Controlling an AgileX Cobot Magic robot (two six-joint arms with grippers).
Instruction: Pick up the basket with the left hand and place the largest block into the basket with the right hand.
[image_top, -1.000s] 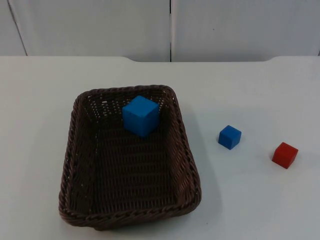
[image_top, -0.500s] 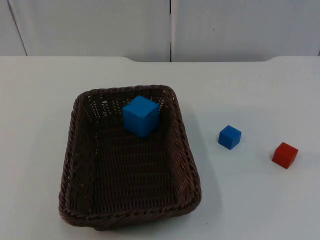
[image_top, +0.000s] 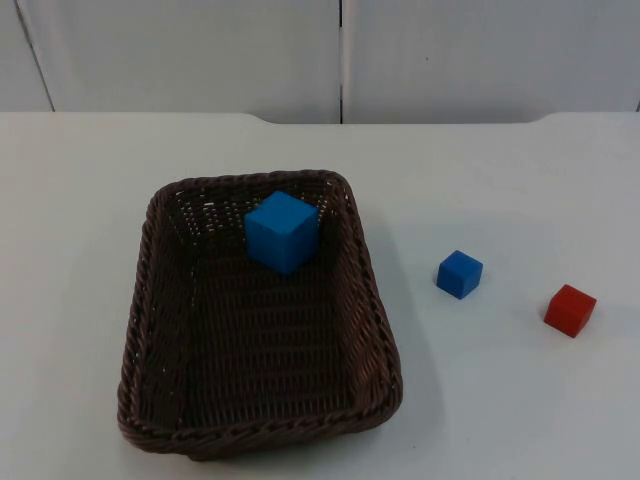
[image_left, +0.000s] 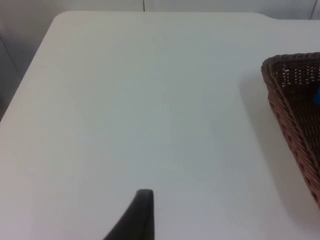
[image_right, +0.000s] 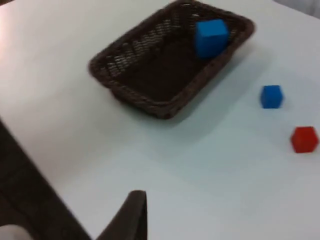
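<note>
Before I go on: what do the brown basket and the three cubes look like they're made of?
The dark brown rectangular basket looks like woven wicker or rattan, possibly plastic imitation: plaited strands, braided rim, gaps in the walls. The large blue cube inside it, the small blue cube and the small red cube on the white table look like painted wood or foam: matte, even colour, crisp edges.

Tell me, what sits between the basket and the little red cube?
In the top view, a small blue cube stands on the white table, apart from both the basket and the red cube.
</note>
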